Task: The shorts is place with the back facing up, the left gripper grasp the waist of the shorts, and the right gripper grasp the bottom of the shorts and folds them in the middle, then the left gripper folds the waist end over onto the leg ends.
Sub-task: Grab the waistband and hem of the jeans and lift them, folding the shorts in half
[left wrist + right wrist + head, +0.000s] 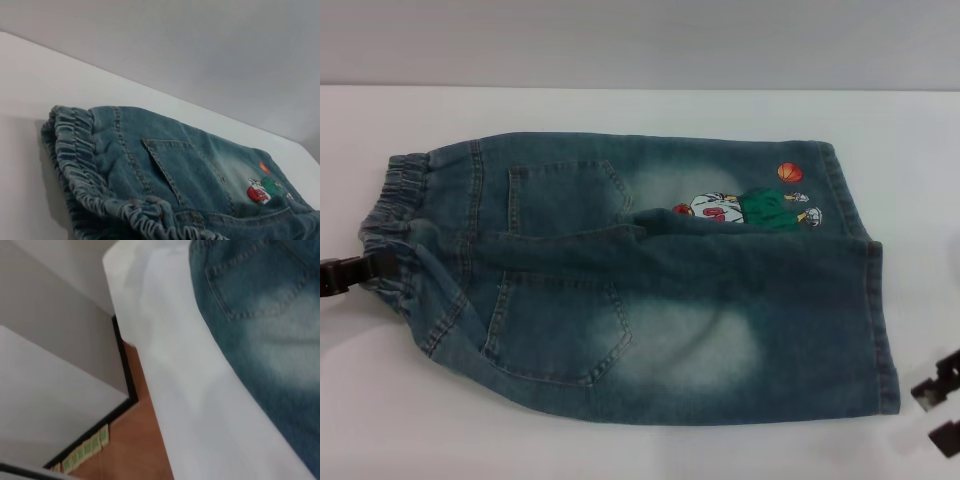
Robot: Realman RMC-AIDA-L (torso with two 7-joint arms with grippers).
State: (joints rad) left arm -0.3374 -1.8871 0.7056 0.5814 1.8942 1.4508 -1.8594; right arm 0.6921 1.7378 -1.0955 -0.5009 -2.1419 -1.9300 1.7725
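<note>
The shorts (640,280) lie spread out on the white counter (620,440), waist (395,225) to the left, where the left pincer (365,272) is clamped on it, seemingly for the first fold, while the right pincer (940,400) waits apart near the bottom (885,320).

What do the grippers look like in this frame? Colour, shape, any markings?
In the head view, the left gripper is a slim dark jaw, black with a brownish tinge, blocky in outline. The right gripper shows as two black angular finger pieces with a small pale patch on one. No cables, arms or sleeves are visible. Neither wrist view shows fingers.
</note>
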